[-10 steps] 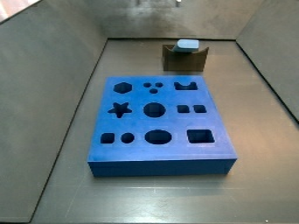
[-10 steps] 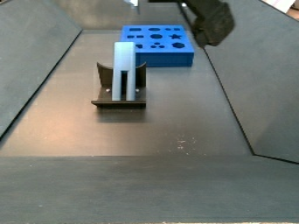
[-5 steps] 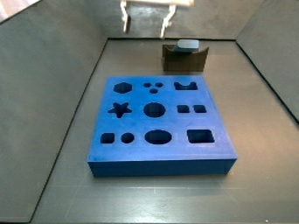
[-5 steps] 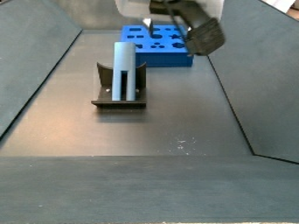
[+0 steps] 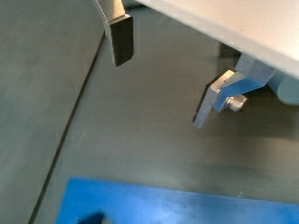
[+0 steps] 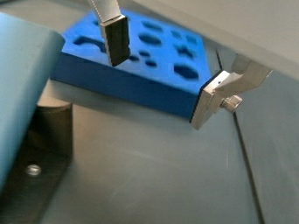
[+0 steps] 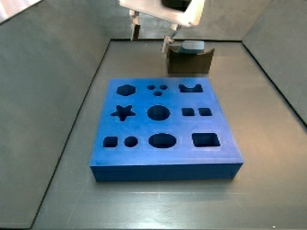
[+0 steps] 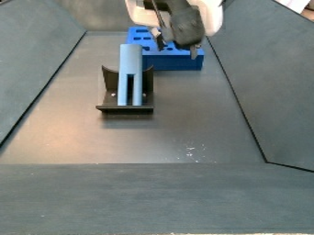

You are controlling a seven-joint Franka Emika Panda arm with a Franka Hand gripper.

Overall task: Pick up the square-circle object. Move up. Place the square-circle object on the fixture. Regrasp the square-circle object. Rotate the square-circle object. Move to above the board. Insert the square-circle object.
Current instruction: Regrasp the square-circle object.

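While your gripper [image 6: 163, 74] has dropped into view with its plates spread and nothing between them, the square-circle object [image 8: 128, 72] stands upright in the fixture [image 8: 124, 95] near the floor's far edge, beyond the board [image 7: 163, 127] — placing's done, so you regrasp next.

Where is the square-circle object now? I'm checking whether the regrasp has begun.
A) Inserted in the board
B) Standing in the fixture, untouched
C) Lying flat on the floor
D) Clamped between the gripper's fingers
B: in a side view the square-circle object stands upright in the fixture, while the gripper shows open and empty near the board.
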